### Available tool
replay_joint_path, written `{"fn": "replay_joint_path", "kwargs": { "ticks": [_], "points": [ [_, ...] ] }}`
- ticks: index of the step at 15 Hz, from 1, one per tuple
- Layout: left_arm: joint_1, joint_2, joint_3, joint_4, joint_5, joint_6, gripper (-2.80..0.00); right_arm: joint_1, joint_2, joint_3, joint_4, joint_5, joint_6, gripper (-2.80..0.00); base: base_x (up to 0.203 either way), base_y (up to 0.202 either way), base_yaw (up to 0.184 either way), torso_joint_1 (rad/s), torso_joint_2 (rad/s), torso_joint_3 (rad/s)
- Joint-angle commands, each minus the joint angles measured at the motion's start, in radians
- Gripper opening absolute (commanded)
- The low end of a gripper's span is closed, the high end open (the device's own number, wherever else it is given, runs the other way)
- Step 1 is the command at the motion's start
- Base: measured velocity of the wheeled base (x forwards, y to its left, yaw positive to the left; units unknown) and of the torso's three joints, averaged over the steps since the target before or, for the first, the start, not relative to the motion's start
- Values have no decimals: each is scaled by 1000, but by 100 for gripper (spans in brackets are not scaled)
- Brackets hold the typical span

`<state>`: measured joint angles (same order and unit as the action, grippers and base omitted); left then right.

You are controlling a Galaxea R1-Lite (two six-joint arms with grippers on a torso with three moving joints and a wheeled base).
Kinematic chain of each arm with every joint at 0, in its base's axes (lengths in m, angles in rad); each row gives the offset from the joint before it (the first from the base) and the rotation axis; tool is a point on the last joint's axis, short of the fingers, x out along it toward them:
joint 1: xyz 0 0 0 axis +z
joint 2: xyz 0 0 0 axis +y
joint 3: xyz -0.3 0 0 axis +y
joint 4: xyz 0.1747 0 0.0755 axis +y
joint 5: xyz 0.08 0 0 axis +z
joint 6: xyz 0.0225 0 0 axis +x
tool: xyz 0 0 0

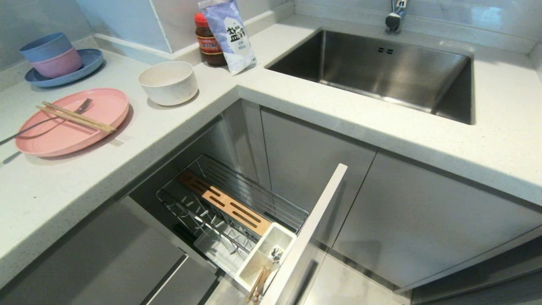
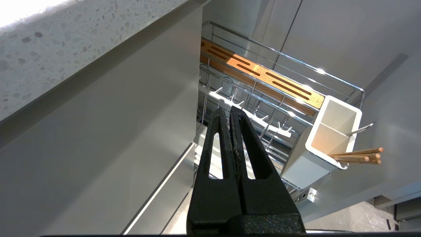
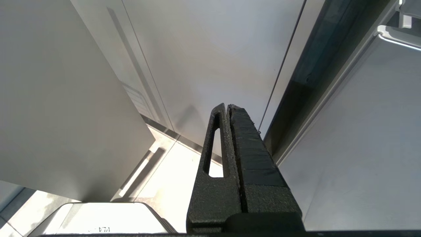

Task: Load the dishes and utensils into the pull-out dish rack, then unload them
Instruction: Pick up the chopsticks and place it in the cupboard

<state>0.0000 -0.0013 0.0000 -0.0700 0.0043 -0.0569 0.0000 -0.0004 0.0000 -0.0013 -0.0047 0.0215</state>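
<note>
Status: loading not started, as far as I can judge. The pink plate (image 1: 72, 122) sits on the left counter with the chopsticks (image 1: 76, 117) and fork (image 1: 46, 120) lying across it. The off-white bowl (image 1: 168, 82) stands just to its right, nearer the counter corner. None of these is in the rack.

The pull-out dish rack (image 1: 237, 212) is already drawn out below the counter corner, grey front panel (image 1: 305, 237) nearest. Prongs are bare, the wood strip (image 1: 226, 203) holds nothing. The cutlery cup (image 1: 266, 254) at the near end does hold some wooden sticks and a metal piece; those look like other utensils, not the set on the plate.

Left to do: load plate, bowl, chopsticks and fork, then take them all out again. So essentially the whole job.

Arms: neither shows in the head view. The left gripper (image 2: 229, 112) hangs low beside the cabinet front, pointing toward the rack, well apart from it, fingers pressed together on nothing. The right gripper (image 3: 227, 108) faces plain cabinet doors, fingers likewise pressed together and empty. Both look parked.

Other stuff on the counter: blue plate (image 1: 84, 70) with stacked bowls (image 1: 51, 55), far left.
</note>
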Motion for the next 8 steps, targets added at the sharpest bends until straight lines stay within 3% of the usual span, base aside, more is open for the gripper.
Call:
{"fn": "replay_joint_path", "kwargs": {
  "ticks": [1, 8],
  "points": [
    [0, 1, 26, -1, 0, -1, -280, 0, -3, 2, 0, 0, 0, -280, 0, 0, 0, 0, 0, 0],
    [0, 1, 26, -1, 2, 0, -280, 0, -3, 2, 0, 0, 0, -280, 0, 0, 0, 0, 0, 0]
  ]
}}
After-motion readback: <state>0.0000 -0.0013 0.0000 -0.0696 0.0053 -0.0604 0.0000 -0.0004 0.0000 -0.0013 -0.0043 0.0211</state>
